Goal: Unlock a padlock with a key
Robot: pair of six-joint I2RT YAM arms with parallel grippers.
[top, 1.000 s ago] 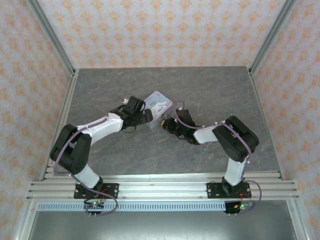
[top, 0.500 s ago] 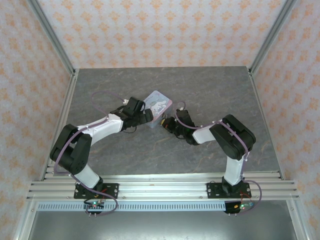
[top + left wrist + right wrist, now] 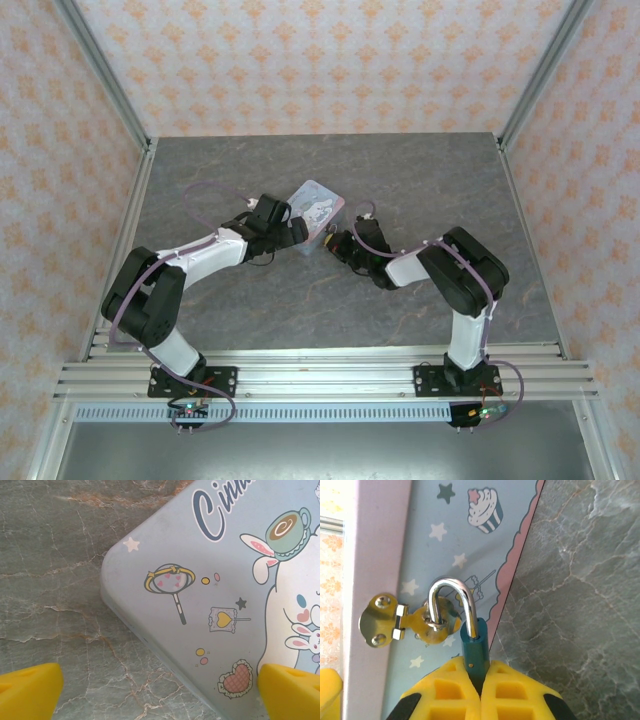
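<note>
The padlock point(image 3: 473, 647) is a small teal body with a silvery shackle point(image 3: 451, 587). One shackle leg sits in the body and the other runs through the ring of the brass hasp point(image 3: 427, 622) on the tin's side. My right gripper point(image 3: 481, 680) is shut on the padlock's body, at the near right side of the pastel cartoon tin point(image 3: 318, 205). My left gripper point(image 3: 160, 690) is open, its yellow fingertips point(image 3: 27, 690) spread over the tin's corner and the table. In the top view it point(image 3: 290, 232) lies at the tin's left side. The key is hidden.
The tin's lid point(image 3: 225, 590) carries cartoon drawings and rests on the grey marble-patterned table point(image 3: 420, 180). Aluminium posts and patterned walls close in the table on three sides. Both arms meet near the middle of the table.
My right wrist has turned slightly. The left arm has barely shifted, and both grippers keep their states.
</note>
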